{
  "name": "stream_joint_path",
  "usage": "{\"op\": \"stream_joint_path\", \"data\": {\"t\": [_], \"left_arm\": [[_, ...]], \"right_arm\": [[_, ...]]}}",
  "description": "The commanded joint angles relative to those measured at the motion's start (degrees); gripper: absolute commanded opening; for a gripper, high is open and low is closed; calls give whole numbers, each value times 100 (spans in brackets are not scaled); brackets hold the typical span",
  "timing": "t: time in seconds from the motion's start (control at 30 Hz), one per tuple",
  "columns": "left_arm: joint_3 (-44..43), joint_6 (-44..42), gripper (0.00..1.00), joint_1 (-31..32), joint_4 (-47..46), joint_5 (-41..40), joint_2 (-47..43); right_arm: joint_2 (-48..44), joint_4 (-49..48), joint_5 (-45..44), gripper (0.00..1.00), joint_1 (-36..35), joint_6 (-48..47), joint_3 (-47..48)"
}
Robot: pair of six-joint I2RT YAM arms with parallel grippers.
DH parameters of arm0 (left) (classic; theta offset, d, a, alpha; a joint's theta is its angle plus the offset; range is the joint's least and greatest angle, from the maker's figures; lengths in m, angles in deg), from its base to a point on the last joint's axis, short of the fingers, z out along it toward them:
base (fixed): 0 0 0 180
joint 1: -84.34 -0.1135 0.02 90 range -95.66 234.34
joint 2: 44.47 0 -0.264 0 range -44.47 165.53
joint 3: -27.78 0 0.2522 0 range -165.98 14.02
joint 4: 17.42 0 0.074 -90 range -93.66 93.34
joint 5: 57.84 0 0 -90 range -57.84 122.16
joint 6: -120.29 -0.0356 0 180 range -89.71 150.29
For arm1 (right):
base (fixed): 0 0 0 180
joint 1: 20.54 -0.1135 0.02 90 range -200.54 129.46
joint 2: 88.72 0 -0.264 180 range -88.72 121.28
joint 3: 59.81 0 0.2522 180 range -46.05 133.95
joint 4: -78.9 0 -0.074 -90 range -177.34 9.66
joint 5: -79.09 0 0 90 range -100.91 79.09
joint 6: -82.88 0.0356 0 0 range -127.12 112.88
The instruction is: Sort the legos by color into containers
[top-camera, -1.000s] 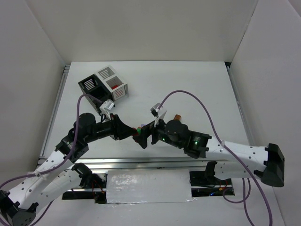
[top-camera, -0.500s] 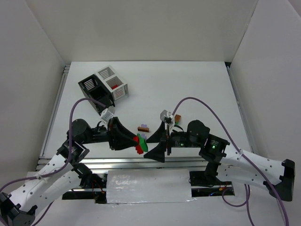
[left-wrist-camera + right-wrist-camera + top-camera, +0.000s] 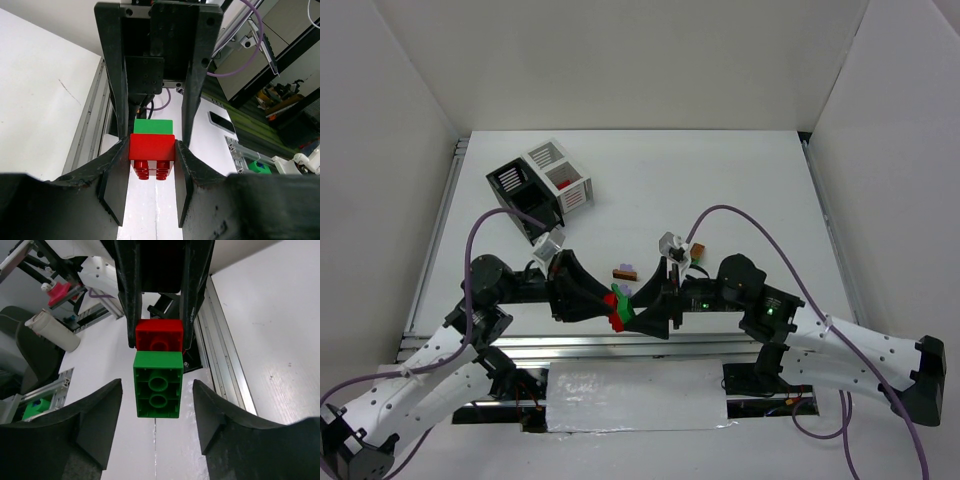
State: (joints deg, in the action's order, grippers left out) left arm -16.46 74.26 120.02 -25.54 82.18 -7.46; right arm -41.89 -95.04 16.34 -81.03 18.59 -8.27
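Red lego [image 3: 152, 147], clamped in left end effector [image 3: 151, 151]

— What colours do you see?
— A red brick [image 3: 152, 152] and a green brick [image 3: 158, 385], both plain.
— And the bins?
— A black bin [image 3: 515, 187] and a white bin [image 3: 560, 172], both slotted. The table [image 3: 740, 190] is white.

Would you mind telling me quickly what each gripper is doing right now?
Left gripper: closed, holding the red brick.
Right gripper: open, its fingers either side of the green brick, gaps showing.
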Motion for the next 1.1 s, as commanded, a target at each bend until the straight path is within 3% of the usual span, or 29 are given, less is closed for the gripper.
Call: {"op": "stream_joint_path", "data": {"t": [0.0,0.03,0.13,0.17,0.37,0.4,0.63,0.7,0.73,0.77,0.83,0.9,1.0,1.07], "left_arm": [[-11,-11,0,35,-307,131,16],[-2,-2,0,44,-325,122,16],[16,-2,0,35,-360,96,34],[7,-11,0,35,-342,87,43],[-168,-265,0,44,35,-176,52],[-230,-361,0,44,471,-359,34],[-1091,-1048,0,27,2440,-2556,147],[-1476,-821,0,27,2828,-4064,323],[-1679,-706,0,18,3457,-4740,672],[-1933,-566,0,9,3785,-5896,945],[-2838,-495,0,0,4618,-6852,1838],[-3609,-459,0,-8,4860,-8027,2387],[-4209,-477,0,-79,4677,-9469,3196],[-4544,-538,0,-314,4405,-9835,3741]], "right_arm": [[-139,-522,-8,67,20,4,-69],[-122,-522,-17,67,20,-5,-69],[-95,-513,-44,42,11,-49,-78],[-95,-530,-61,0,20,-66,-95],[-323,-609,-755,0,107,-137,-411],[-480,-592,-921,0,142,-128,-473],[-1623,100,-2625,0,889,197,-948],[-1765,443,-3617,0,942,451,-852],[-1765,706,-3917,0,960,539,-816],[-1713,726,-4172,0,960,609,-755],[-1616,911,-4131,0,960,654,-667],[-1484,894,-3939,0,943,663,-649],[-1448,789,-3806,0,942,716,-728],[-1414,788,-3727,0,934,724,-746]]}}
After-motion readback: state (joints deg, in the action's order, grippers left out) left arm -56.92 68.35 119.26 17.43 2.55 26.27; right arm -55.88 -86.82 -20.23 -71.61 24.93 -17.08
